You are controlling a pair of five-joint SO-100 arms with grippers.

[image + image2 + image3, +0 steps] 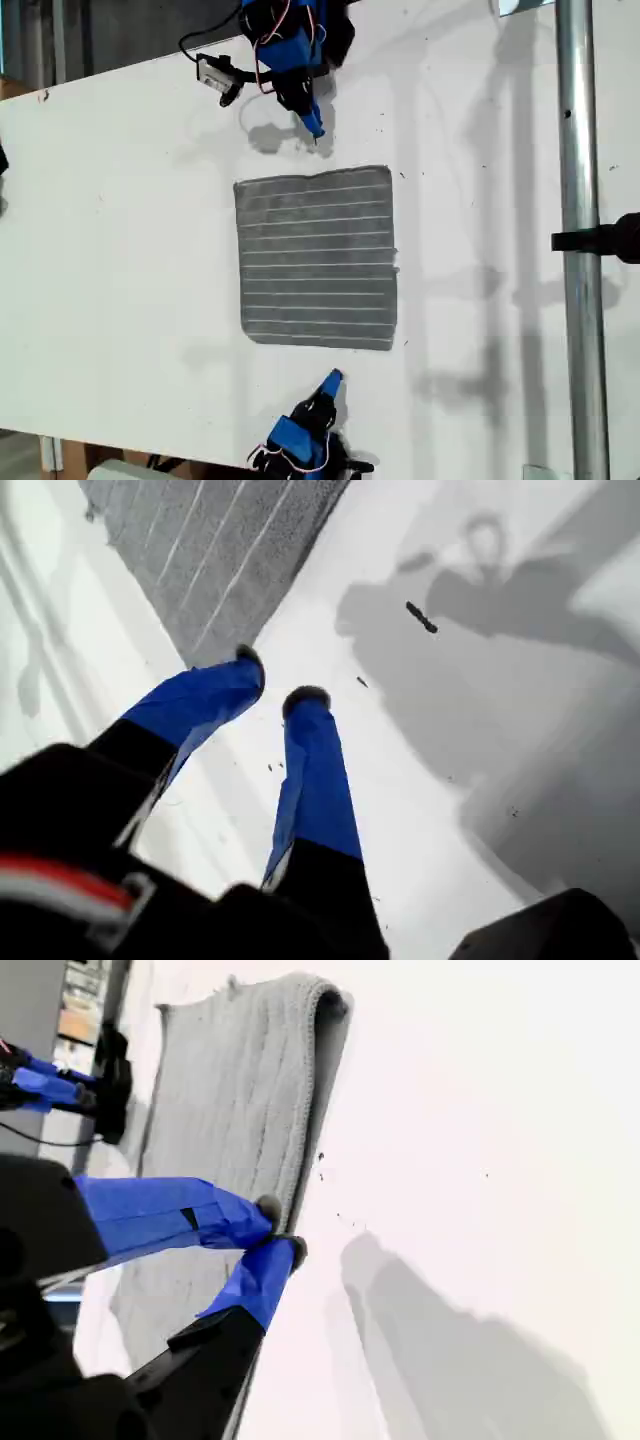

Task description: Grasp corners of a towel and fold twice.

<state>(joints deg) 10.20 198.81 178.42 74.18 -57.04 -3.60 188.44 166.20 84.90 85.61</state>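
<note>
The gray towel [317, 258] with thin white stripes lies flat mid-table, all its corners on the surface. My first gripper [318, 133] hovers just beyond the towel's upper edge in the exterior view. In its wrist view [277, 678] the blue fingers stand a narrow gap apart over bare table, with the towel [210, 550] just ahead and nothing between them. My second gripper [334, 378] sits below the towel's lower edge in the exterior view. Its tips [280, 1228] nearly touch beside the towel's [230, 1110] hem, and they hold nothing.
A vertical metal pole [578, 250] with a black clamp [600, 240] stands at the exterior view's right. A white module on a black cable [213, 72] hangs beside the first arm. The white table [120, 280] stretches wide on both sides of the towel.
</note>
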